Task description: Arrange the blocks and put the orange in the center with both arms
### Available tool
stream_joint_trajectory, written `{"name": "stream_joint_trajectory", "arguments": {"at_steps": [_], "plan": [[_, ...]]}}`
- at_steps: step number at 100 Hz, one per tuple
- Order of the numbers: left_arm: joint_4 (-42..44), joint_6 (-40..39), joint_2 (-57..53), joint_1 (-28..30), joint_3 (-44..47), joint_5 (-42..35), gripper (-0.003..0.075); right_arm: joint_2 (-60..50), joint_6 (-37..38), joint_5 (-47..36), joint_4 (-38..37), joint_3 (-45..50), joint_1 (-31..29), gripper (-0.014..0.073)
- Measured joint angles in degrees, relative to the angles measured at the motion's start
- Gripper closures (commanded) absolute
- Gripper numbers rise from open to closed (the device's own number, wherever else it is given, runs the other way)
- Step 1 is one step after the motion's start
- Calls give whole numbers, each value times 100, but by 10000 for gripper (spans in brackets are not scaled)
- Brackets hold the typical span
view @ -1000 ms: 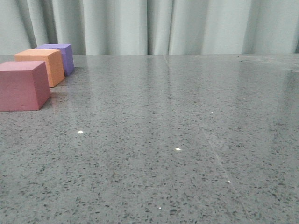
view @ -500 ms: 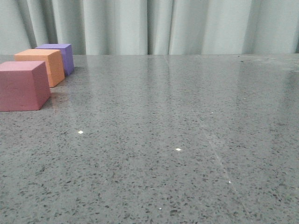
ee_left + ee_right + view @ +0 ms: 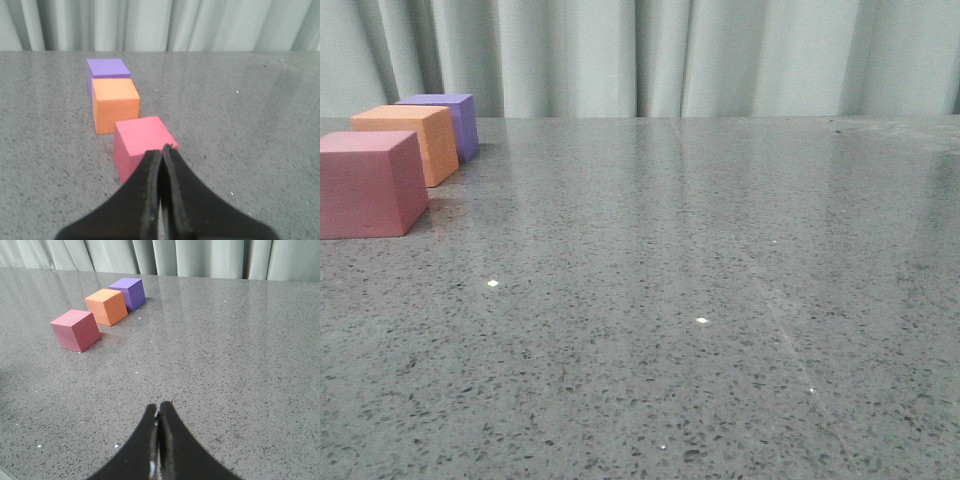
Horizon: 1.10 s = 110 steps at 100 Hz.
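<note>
Blocks lying in a row, orange cube [image 3: 115, 103] between purple cube [image 3: 108, 69] and pink cube [image 3: 141, 146] | I am seeing left pincer [image 3: 163, 150] closed empty just short of pink | right pincer [image 3: 159, 412] closed empty, well apart | I am judging arrangement done.

The worktop [image 3: 720, 300] looks like polished speckled grey stone, glossy with reflections. The pink cube [image 3: 368, 185], orange cube [image 3: 410, 140] and purple cube [image 3: 450, 120] look matt, foam-like. Cloth curtain [image 3: 670, 55] behind.

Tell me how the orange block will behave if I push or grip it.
The orange block has flat faces and sits squarely on the table, so it should slide rather than roll or tip. Its matte, foam-like look suggests it is light and may give slightly under grip. The polished tabletop probably lets it skid easily.
</note>
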Motion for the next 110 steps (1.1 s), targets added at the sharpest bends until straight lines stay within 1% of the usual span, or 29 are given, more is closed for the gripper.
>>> {"name": "stream_joint_trajectory", "arguments": {"at_steps": [7, 17, 31, 46, 59, 78, 94, 110], "plan": [[-62, 315, -57, 161, 129, -241, 739, 0, 0, -2, 0, 0, 0, 715], [-442, 1216, -205, 474, 358, -544, 739, 0, 0, -12, 0, 0, 0, 715], [-1033, 2243, -515, 1037, 616, -639, 739, 0, 0, -12, 0, 12, 0, 715], [-1330, 2678, -872, 1639, 948, -736, 739, 0, 0, -12, 0, 12, 0, 715], [-1667, 3128, -1205, 2015, 1304, -949, 739, 0, 0, -12, 0, 12, 0, 715], [-1925, 3259, -1599, 2316, 1865, -1241, 739, 0, 0, -12, 0, 12, 0, 715], [-1946, 2971, -1918, 2401, 2348, -1570, 739, 0, 0, -12, 0, 12, 0, 715], [-1933, 2761, -2159, 2424, 2353, -1502, 739, 0, 0, -15, 0, 12, 0, 715]]}}
